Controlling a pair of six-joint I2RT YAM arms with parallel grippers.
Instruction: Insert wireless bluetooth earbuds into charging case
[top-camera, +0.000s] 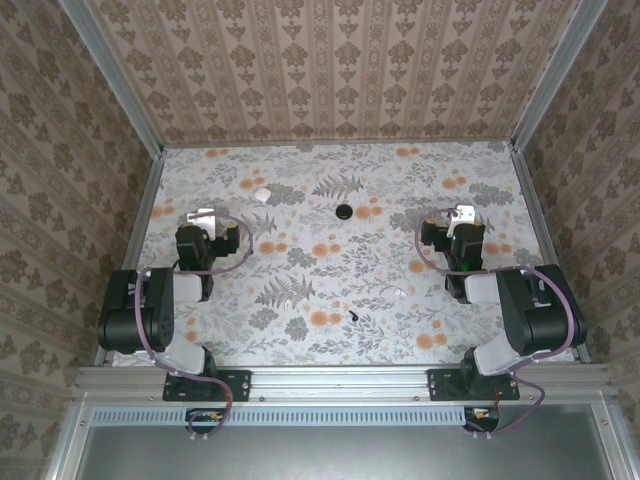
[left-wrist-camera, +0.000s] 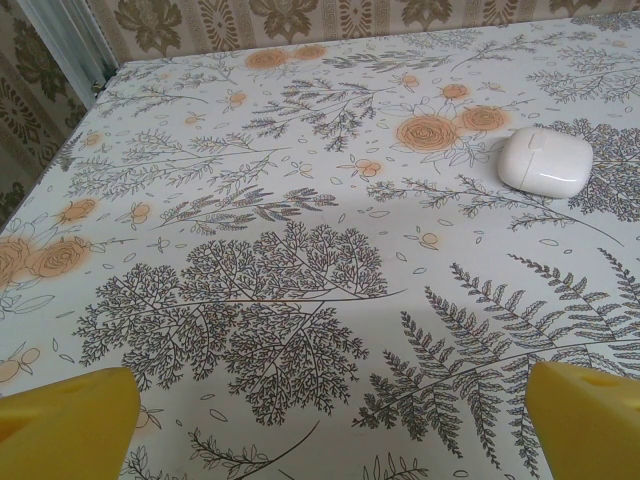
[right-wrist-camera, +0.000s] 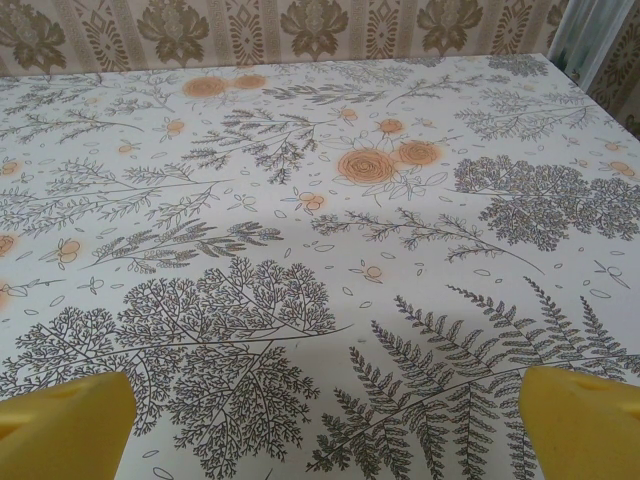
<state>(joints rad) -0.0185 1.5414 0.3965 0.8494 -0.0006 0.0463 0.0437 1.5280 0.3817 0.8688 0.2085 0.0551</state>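
Both earbuds lay loose on the worktop (top-camera: 400, 240): one left of centre, the other right of centre, both toward the front. The closed charging case (left-wrist-camera: 545, 160) sat near the left pincer (top-camera: 205, 216), which gaped empty, as did the right pincer (top-camera: 465, 213). Every step remained.

Both arms sit folded at lower left and lower right of the top view; the left gripper (top-camera: 205, 215) and right gripper (top-camera: 465, 213) point up-frame, jaws spread wide, empty.
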